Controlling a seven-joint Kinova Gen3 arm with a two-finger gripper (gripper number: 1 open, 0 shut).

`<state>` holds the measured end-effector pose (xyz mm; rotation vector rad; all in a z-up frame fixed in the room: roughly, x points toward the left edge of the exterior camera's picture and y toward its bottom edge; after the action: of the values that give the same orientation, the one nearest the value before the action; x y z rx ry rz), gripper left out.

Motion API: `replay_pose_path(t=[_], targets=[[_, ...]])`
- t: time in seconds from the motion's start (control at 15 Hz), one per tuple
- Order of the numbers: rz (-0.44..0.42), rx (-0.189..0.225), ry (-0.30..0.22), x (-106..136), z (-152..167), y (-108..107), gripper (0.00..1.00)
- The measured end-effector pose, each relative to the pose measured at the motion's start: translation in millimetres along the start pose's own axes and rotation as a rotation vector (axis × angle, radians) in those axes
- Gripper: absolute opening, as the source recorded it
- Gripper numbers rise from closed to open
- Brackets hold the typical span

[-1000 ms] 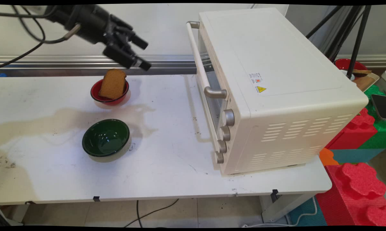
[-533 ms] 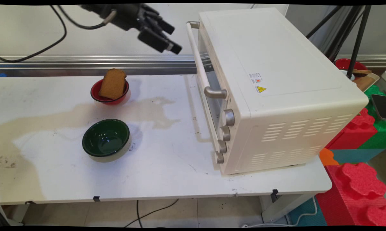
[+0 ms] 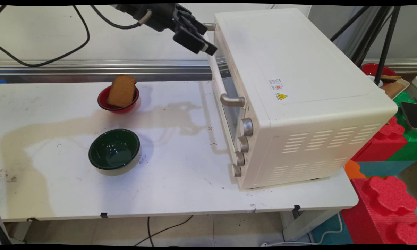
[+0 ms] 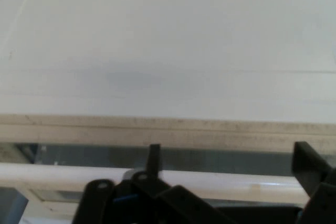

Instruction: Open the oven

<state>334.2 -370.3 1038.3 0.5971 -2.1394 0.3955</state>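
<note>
On my feed the white table (image 3: 180, 180) runs back to a pale wall, with a cream toaster oven (image 3: 298, 93) as my landmark on it. My gripper (image 3: 208, 40) hangs at the oven's upper front edge, just at the far end of its door handle (image 3: 219, 80); in the hand view the fingers (image 4: 310, 166) stand apart over the handle bar, nothing between them. Away from the oven's door sit a red bowl (image 3: 104, 103) holding a bread slice (image 3: 121, 91) and a green bowl (image 3: 114, 149).
</note>
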Motion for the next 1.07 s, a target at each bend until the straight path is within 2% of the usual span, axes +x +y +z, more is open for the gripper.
replay_pose_path(t=[0.07, 1.07], targets=[[0.001, 0.0, 0.0, 1, 4, 0, 0.0], [0.003, -0.022, -0.024, -3, 33, 1, 0.0]])
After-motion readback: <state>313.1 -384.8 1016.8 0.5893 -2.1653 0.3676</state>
